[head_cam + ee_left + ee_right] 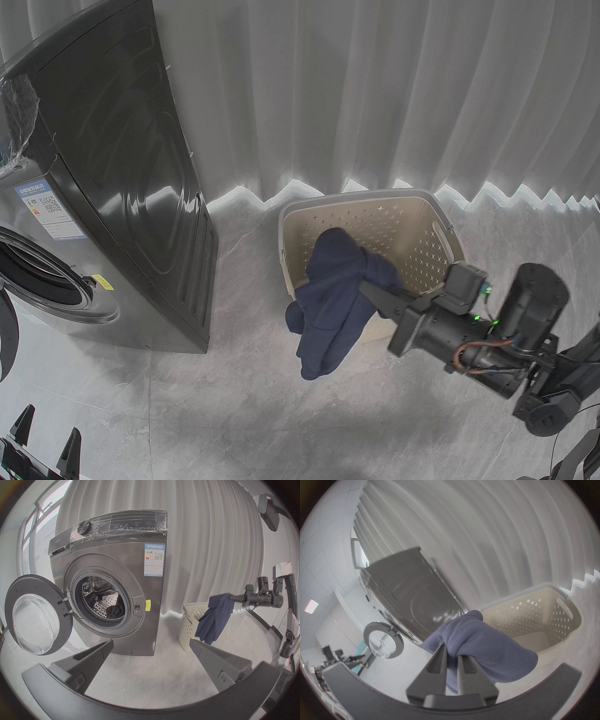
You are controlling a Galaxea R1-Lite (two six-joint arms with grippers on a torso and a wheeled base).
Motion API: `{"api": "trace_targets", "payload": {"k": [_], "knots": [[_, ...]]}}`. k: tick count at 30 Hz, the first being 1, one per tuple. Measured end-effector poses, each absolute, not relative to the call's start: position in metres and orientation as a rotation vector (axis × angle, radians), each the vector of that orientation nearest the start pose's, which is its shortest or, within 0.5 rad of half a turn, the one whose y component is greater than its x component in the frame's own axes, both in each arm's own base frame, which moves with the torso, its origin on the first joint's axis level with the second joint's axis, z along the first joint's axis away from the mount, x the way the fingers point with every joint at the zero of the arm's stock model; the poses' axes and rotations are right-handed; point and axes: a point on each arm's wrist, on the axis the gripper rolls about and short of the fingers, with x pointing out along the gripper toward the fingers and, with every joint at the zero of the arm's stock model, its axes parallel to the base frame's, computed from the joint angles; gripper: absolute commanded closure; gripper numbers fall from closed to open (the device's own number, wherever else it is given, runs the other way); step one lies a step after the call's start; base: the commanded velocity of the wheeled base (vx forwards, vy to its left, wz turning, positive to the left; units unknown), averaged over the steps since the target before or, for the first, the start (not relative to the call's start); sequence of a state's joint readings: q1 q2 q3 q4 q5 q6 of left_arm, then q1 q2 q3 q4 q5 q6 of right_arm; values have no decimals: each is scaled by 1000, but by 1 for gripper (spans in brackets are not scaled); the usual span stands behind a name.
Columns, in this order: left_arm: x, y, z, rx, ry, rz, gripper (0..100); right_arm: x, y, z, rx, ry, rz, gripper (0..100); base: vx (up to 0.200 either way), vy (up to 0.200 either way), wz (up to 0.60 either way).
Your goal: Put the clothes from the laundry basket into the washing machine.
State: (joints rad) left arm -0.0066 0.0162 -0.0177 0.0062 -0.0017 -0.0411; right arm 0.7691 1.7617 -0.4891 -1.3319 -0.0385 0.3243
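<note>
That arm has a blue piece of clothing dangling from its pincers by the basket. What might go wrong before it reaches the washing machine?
1. The right gripper pinches the blue garment at one bunched spot while most hangs loose, so it may slip out.
2. The hanging cloth lies close to the laundry basket rim and might snag or tip it.
3. Loose ends might drape over the washing machine opening instead of going inside.

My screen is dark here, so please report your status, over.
Right end effector shut on garment, hanging over basket rim. Left end effector open, empty, low before washer. Door open; bare floor between.
</note>
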Motion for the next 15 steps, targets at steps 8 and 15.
{"api": "trace_targets", "payload": {"k": [8, 15], "knots": [[-23, 0, 80, -39, 5, -9, 0, 180, 158, 203, 321, -106, 786, 100, -125, 0, 0], [-23, 0, 80, -35, 4, -11, 0, 174, 149, 213, 332, -151, 779, 100, -114, 0, 0]]}}
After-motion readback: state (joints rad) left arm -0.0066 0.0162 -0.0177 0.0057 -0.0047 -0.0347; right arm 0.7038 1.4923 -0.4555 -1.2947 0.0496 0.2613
